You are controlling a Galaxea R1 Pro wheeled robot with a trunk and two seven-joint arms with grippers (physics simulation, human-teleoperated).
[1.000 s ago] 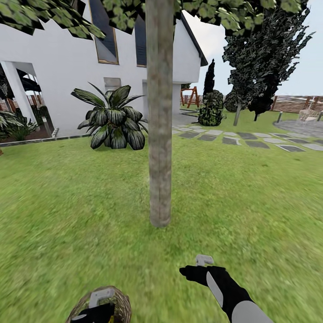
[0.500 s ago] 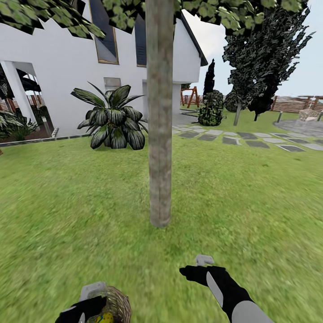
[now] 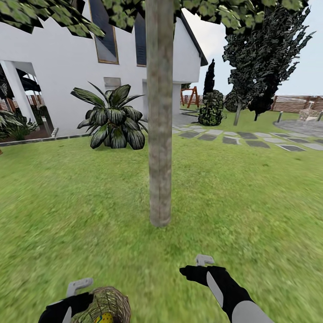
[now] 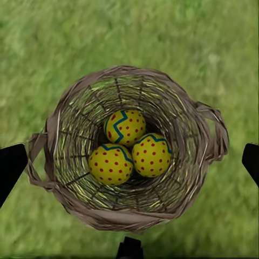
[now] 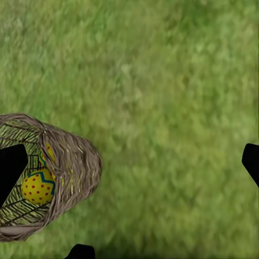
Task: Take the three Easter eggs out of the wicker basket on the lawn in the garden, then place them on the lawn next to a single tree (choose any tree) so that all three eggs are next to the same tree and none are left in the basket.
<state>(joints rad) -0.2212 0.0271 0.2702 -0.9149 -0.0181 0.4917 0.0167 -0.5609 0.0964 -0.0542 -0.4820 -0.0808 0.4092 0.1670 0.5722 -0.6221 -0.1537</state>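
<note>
Lawn (image 3: 251,202) holds wicker basket (image 4: 129,210) near tree (image 3: 160,134).

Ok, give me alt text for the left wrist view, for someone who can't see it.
Three Easter eggs, yellow with red dots and blue-green zigzag bands, lie clustered together at the bottom of the wicker basket, seen from straight above. The basket stands on the lawn, and the left gripper's dark fingertips frame it, spread wide apart.
</note>
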